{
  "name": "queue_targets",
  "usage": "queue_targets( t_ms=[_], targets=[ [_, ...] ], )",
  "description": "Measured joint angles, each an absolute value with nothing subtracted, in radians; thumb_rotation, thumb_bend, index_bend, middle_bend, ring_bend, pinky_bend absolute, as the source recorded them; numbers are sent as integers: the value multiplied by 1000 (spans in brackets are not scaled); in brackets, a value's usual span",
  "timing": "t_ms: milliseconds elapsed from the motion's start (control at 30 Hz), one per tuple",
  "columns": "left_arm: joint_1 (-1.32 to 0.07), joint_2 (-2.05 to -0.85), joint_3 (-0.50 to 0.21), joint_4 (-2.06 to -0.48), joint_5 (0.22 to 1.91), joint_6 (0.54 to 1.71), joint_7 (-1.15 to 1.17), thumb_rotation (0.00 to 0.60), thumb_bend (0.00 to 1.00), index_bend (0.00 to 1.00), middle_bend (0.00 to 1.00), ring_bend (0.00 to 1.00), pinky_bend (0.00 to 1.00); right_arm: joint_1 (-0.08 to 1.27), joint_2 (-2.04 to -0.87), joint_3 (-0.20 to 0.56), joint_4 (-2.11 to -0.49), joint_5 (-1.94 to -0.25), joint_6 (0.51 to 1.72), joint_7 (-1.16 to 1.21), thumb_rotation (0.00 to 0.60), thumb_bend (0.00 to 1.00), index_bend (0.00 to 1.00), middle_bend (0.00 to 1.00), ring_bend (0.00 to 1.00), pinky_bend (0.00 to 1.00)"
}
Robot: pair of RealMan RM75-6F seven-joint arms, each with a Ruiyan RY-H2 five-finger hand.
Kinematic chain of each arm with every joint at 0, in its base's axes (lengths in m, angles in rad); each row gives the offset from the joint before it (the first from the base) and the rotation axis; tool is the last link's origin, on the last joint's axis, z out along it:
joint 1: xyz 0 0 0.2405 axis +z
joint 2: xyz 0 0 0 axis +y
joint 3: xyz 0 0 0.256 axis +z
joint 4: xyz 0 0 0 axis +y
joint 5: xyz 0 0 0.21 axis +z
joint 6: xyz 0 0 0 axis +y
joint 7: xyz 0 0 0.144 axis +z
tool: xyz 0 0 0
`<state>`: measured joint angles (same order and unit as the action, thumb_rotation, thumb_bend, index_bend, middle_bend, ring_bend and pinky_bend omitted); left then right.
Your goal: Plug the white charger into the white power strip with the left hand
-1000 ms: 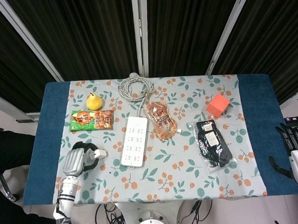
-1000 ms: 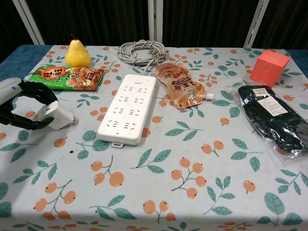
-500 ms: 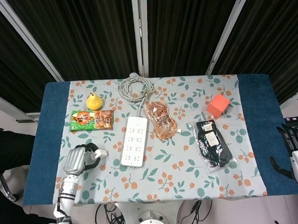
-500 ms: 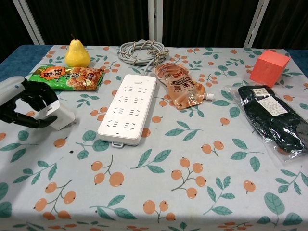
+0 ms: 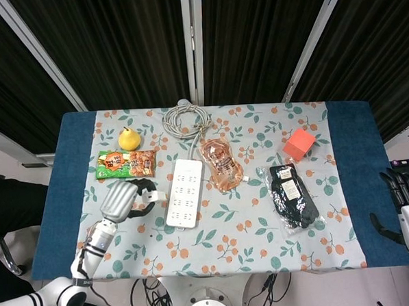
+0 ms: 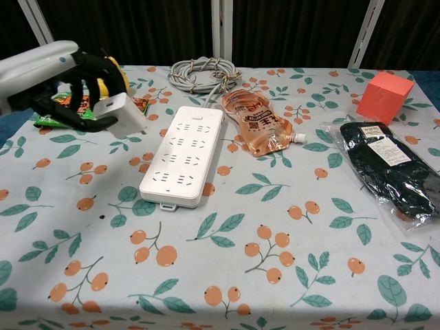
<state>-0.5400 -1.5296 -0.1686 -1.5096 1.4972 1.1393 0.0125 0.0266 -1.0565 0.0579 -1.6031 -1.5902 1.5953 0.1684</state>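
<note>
My left hand (image 5: 124,198) (image 6: 72,86) holds the white charger (image 5: 154,195) (image 6: 122,114) in the air, just left of the white power strip (image 5: 184,192) (image 6: 184,155). The strip lies flat in the middle of the floral cloth, its sockets facing up, with its grey cable (image 5: 184,118) (image 6: 201,73) coiled behind it. The charger hangs above the cloth, apart from the strip. My right hand (image 5: 408,207) stands off the table's right edge, fingers apart and holding nothing.
A yellow pear (image 5: 128,138) (image 6: 110,74) and a snack packet (image 5: 126,164) (image 6: 75,106) lie behind my left hand. A pink drink pouch (image 5: 221,164) (image 6: 258,124) lies right of the strip. Further right are a red box (image 5: 299,143) (image 6: 384,97) and bagged black gloves (image 5: 293,194) (image 6: 393,172).
My left hand has lifted the charger off the cloth and carried it up and to the right, towards the power strip. The right hand has not moved.
</note>
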Motion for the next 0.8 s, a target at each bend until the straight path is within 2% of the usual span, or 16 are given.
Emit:
queue_targets(
  t_ms=[333,800],
  targets=[
    [-669,-1496,-187,-1564,1443,948,134,600,560,633,721,542,661,30,-1059,59,-1606,-1579,1582,161,600,273,0,0,0,0],
    [-765,-1460,-191,-1603,1290,834,277,600,556,633,721,541,656,27,-1062,60,-1598,-1570,1581,170,600,273,0,0,0,0]
  ],
)
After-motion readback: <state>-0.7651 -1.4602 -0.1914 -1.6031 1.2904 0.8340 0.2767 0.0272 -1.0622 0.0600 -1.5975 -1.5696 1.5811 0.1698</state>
